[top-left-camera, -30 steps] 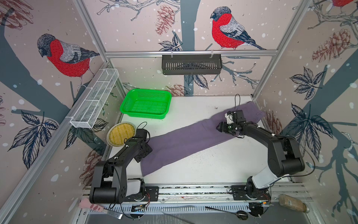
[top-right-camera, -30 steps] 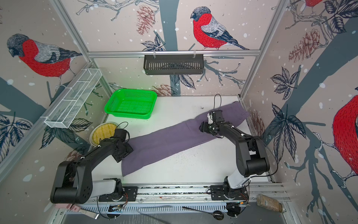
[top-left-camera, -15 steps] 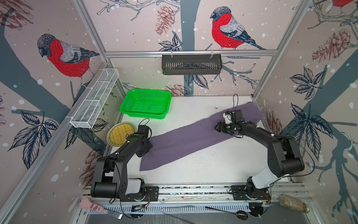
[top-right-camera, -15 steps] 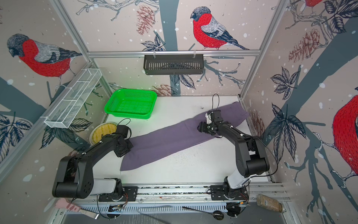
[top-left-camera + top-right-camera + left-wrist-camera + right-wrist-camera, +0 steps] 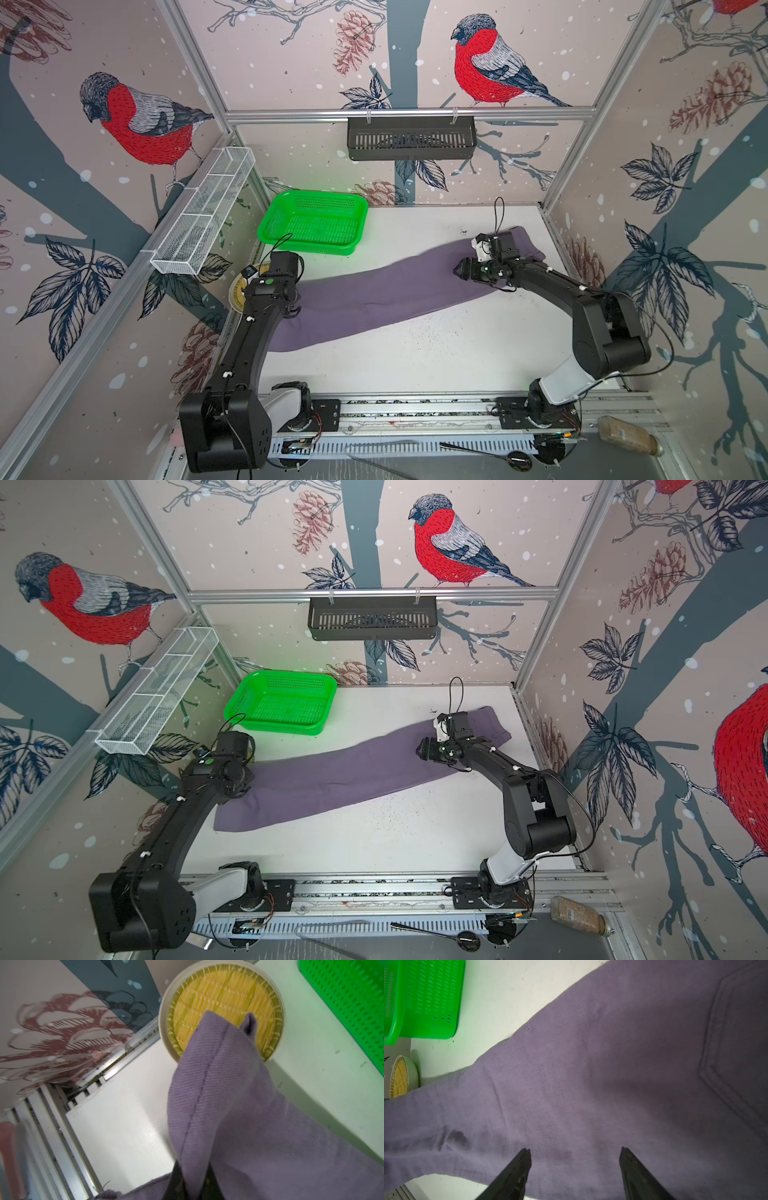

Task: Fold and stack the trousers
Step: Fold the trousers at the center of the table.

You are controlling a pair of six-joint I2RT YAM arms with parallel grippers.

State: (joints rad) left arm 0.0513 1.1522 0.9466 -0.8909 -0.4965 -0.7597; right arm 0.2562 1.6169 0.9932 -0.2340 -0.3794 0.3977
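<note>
The purple-grey trousers (image 5: 386, 286) (image 5: 332, 779) lie in a long band slanting across the white table, from front left to back right. My left gripper (image 5: 292, 308) (image 5: 194, 1169) is shut on a raised fold of the leg end, with the seam running up from between the fingers (image 5: 176, 1180). The cloth (image 5: 239, 1105) hides part of a round dish from my left wrist camera. My right gripper (image 5: 459, 270) (image 5: 574, 1150) hovers open just over the seat part of the trousers (image 5: 591, 1064), next to a sewn pocket, with nothing between its jaws.
A green basket (image 5: 320, 192) (image 5: 286, 673) (image 5: 353, 1001) (image 5: 425, 991) stands at the back left. A round dish with a yellow woven mat (image 5: 237, 291) (image 5: 226, 997) (image 5: 399, 1078) sits at the table's left edge. A white wire rack (image 5: 203, 216) and a black shelf (image 5: 411, 137) hang on the walls.
My left gripper has closed on the leg end and drawn it a little to the left and back, so the front corner of the cloth has shifted. The right arm has barely moved.
</note>
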